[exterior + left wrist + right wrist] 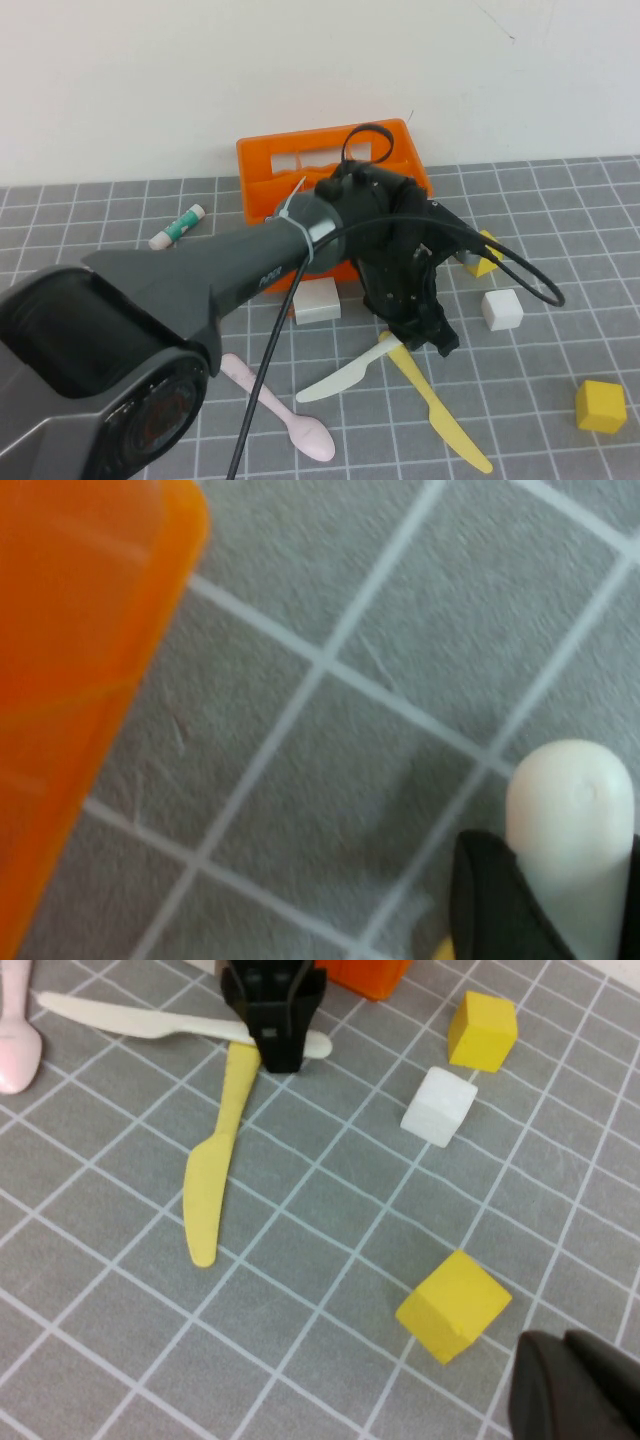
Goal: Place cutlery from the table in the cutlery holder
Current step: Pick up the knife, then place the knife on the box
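White knife [345,380] and yellow knife [440,410] crossed low centre on desk [560,200], left tool [425,335] pinching white handle: lift straight, clear of yellow, toward holder [265,180] upper centre; right tool [575,1385] lower right, grip unclear.

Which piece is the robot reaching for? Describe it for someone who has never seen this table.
Start at the orange cutlery holder. In front of it the left gripper hangs over two crossed knives. It is at the white knife, paler than the yellow knife crossing it. The right gripper waits apart.
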`<state>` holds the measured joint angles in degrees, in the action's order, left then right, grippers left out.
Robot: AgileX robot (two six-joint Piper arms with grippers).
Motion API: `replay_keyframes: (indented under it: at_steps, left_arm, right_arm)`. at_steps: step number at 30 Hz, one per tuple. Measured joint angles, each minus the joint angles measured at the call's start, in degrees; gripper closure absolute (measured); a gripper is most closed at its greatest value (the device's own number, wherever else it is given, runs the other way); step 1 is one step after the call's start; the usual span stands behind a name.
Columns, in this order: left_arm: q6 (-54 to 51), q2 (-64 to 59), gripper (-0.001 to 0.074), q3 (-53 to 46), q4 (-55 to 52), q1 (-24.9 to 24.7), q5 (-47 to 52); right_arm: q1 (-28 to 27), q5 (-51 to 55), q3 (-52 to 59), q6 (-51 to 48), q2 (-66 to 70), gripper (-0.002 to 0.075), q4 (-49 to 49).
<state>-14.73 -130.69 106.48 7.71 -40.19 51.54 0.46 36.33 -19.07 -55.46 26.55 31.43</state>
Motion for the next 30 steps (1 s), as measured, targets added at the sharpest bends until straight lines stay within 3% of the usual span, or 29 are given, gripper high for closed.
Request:
replay_keyframes:
  at_steps: [11, 19, 24, 30]
  left_arm:
    - [-3.17, 1.66, 0.0542, 14.37, 6.83, 0.00, 16.93]
    - [-9.11, 8.35, 0.0542, 22.70, 15.76, 0.00, 19.29]
    - [-8.88, 12.87, 0.0542, 26.79, 16.27, 1.40, 13.00]
    - [-9.05, 14.12, 0.0542, 27.11, 21.65, 7.71, 1.35]
  right_arm:
    - [0.00, 0.00, 0.00, 0.00, 0.00, 0.0729, 0.00]
    - [0.00, 0.00, 0.00, 0.00, 0.00, 0.0729, 0.09]
    - [0.00, 0.00, 0.00, 0.00, 0.00, 0.0729, 0.09]
    - [0.00, 0.00, 0.00, 0.00, 0.00, 0.0729, 0.09]
